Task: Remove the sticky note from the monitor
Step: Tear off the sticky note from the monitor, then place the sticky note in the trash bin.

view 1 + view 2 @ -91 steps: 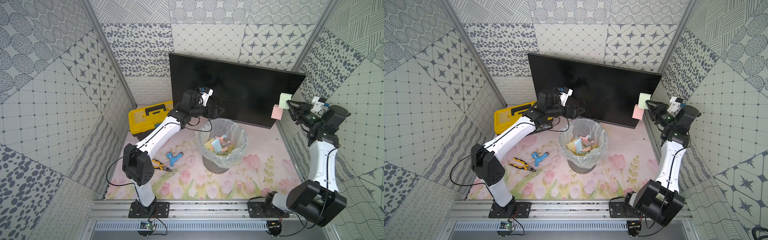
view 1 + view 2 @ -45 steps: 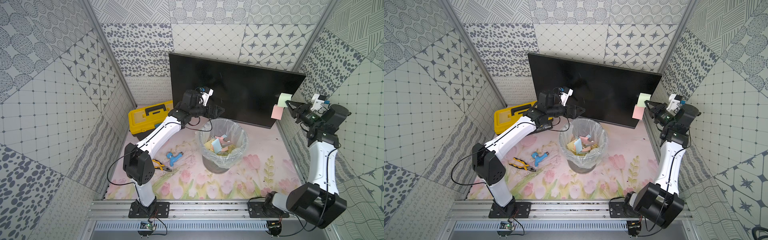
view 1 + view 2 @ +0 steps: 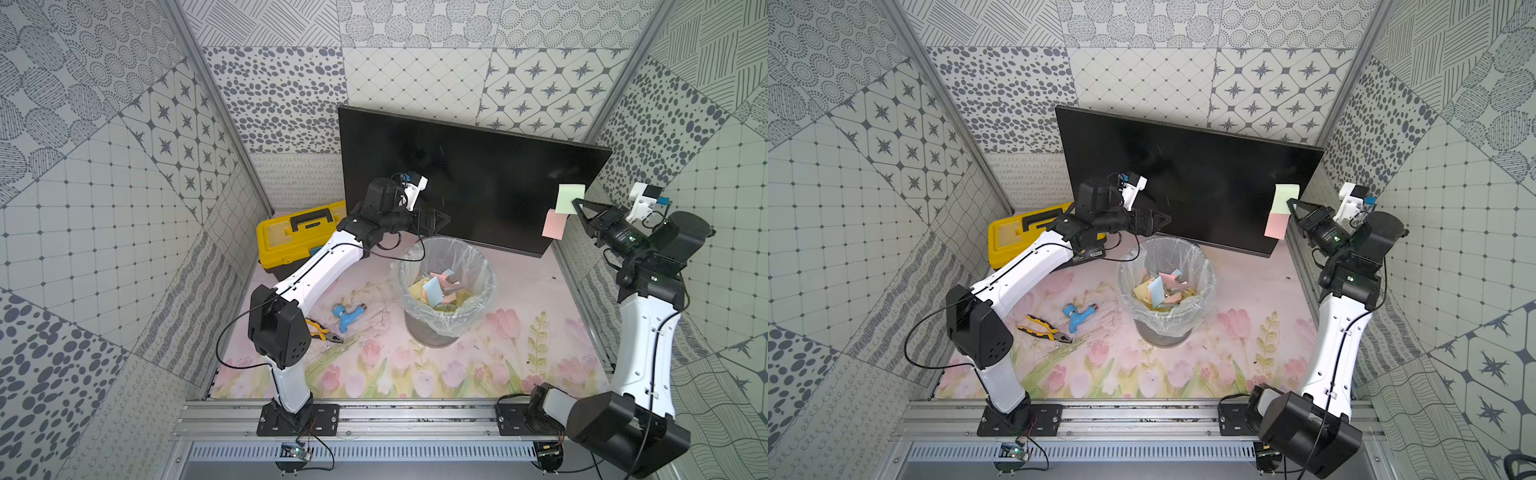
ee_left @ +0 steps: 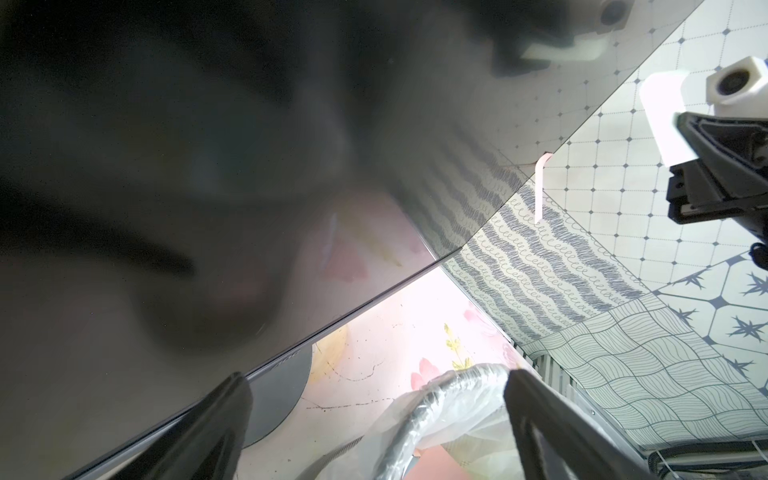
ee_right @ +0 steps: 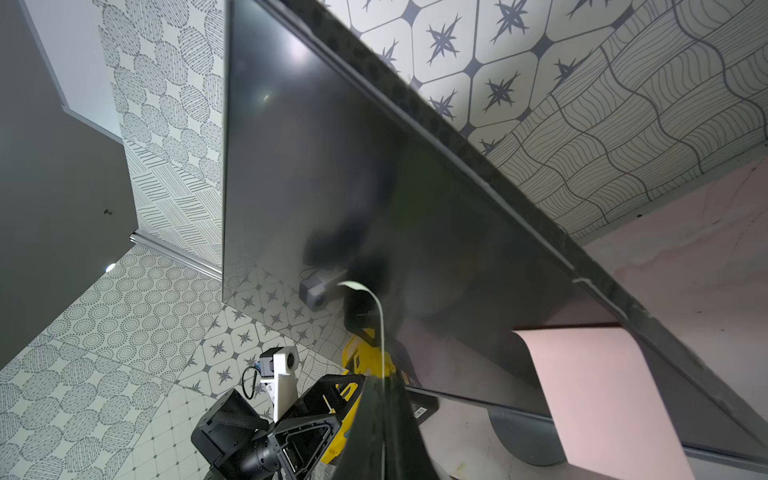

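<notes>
The monitor (image 3: 457,174) stands on its base in front of the back wall, its dark screen facing forward. At its right edge a green sticky note (image 3: 570,198) sits above a pink sticky note (image 3: 554,223). My right gripper (image 3: 575,202) is shut on the green note's near edge. In the right wrist view that green note (image 5: 380,324) runs edge-on out of the closed jaws of my right gripper (image 5: 382,386) and curls at its far end. The pink note (image 5: 598,395) hangs on the screen beside it. My left gripper (image 3: 442,218) is open and holds nothing, in front of the screen's lower part.
A trash bin (image 3: 486,266) lined with clear plastic stands mid-table, holding several coloured notes. A yellow toolbox (image 3: 299,237) sits back left. Pliers (image 3: 324,332) and a blue tool (image 3: 347,318) lie beside the left arm. In the left wrist view the bin rim (image 4: 436,399) is below the fingers.
My right gripper's jaws have closed onto the green note's edge and stayed shut. The left arm and its open gripper have not moved.
</notes>
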